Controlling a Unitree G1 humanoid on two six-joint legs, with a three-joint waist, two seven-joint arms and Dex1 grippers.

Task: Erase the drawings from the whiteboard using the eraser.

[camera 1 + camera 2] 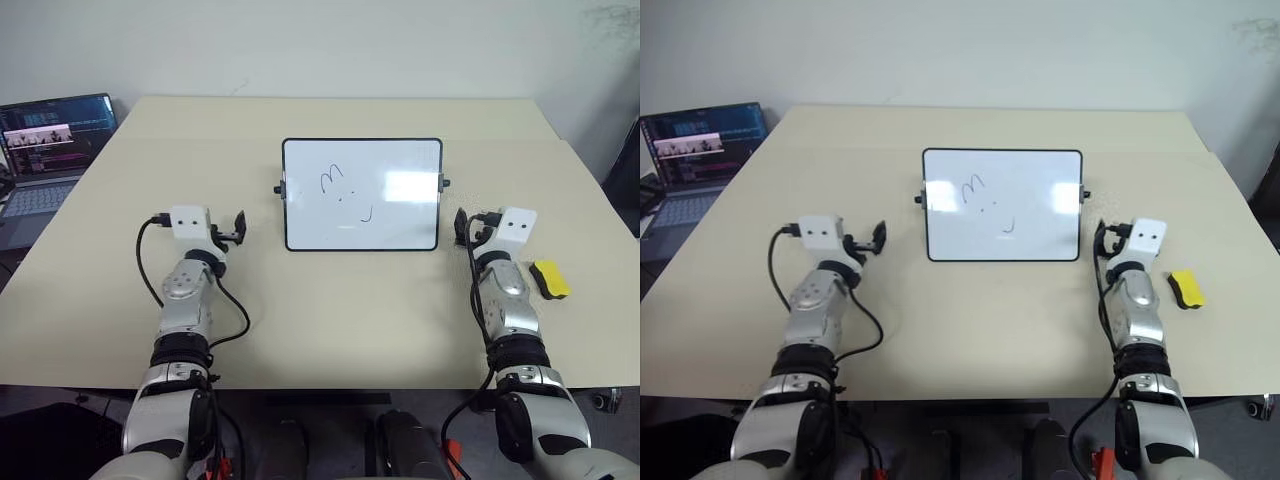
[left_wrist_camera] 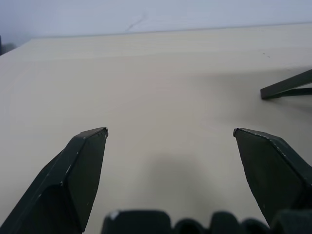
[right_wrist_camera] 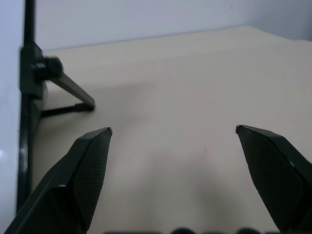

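The whiteboard (image 1: 362, 194) stands tilted on its stand at the middle of the beige table, with a few thin dark drawings (image 1: 342, 192) left of its centre. The yellow eraser (image 1: 550, 278) lies flat on the table near the right edge, just right of my right wrist. My left gripper (image 2: 170, 131) hovers over bare table left of the board, open and empty. My right gripper (image 3: 173, 129) hovers right of the board, open and empty, with the board's black edge and knob (image 3: 46, 67) beside it.
An open laptop (image 1: 48, 150) with a lit screen sits beyond the table's far left corner. The beige table (image 1: 340, 310) has free room in front of the board and behind it. A wall rises behind the table.
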